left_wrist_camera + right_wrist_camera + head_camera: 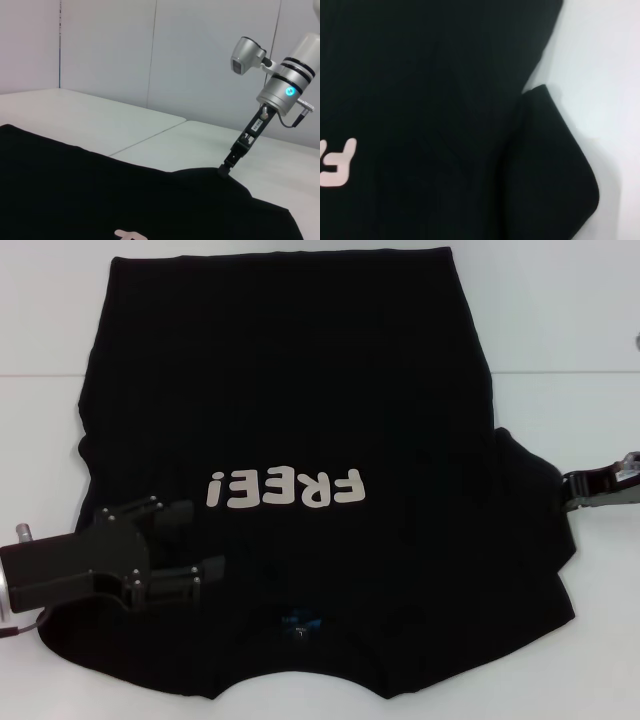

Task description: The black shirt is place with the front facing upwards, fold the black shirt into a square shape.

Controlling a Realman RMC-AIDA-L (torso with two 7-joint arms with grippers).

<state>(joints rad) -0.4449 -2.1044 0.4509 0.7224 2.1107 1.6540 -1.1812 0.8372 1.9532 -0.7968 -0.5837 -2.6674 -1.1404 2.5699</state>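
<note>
My left gripper (205, 538), fingers spread, hovers over the large black cloth T-shirt (300, 420) lying flat on the white table (560, 300). My right gripper (223, 170) pinches its sleeve edge; the head view and the left wrist view show this contact

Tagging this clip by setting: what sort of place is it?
Probably a robot lab or test room: a bare white table, plain panelled walls, and one shirt laid out between two arms.

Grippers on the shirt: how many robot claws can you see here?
2. The left gripper lies open over the black shirt near its left sleeve; the right gripper touches the right sleeve's edge.
</note>
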